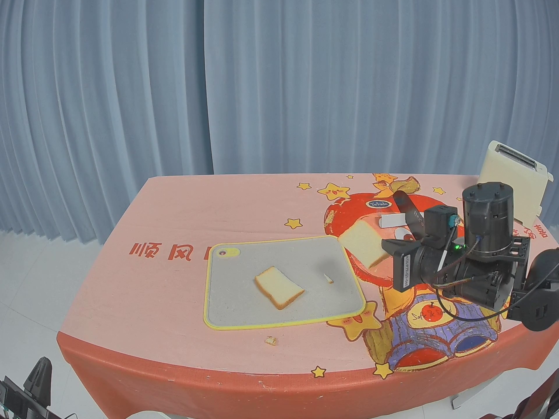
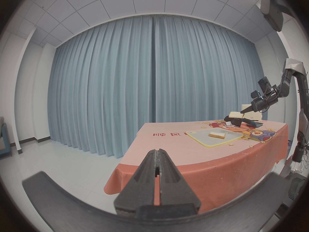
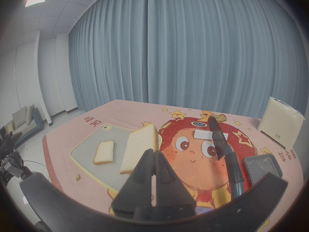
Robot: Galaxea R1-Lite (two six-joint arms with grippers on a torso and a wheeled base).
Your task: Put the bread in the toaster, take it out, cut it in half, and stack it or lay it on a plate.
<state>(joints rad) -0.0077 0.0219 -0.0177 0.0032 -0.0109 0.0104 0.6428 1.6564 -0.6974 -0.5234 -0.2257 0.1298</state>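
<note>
The table point(image 1: 192, 205) wore a salmon-pink cloth printed with yellow stars and a big cartoon face, set before a pleated blue-grey curtain point(image 1: 279, 71), with pale floor tiles point(image 2: 64, 165) around it and a panelled ceiling point(image 2: 161, 0) overhead. Red characters point(image 1: 169, 251) ran along the cloth at nine o'clock from the grey, yellow-rimmed cutting board point(image 1: 233, 298), and a small white label point(image 3: 202, 134) lay on the cartoon's forehead; its print was too small to make out. My right gripper point(image 3: 154, 153) was pinched narrow on what looked like the edge of a bread half point(image 1: 364, 243), held above the board's two-o'clock corner. The second bread half point(image 1: 278, 287) lay flat near the board's middle, a crumb point(image 1: 270, 340) at six o'clock just off the rim. The cream toaster point(image 1: 518, 184) stood at the table's two-o'clock edge, a dark knife point(image 3: 220, 142) lying between it and the board. My left gripper point(image 2: 157, 158) hung closed on nothing, off the table's near left corner.
</note>
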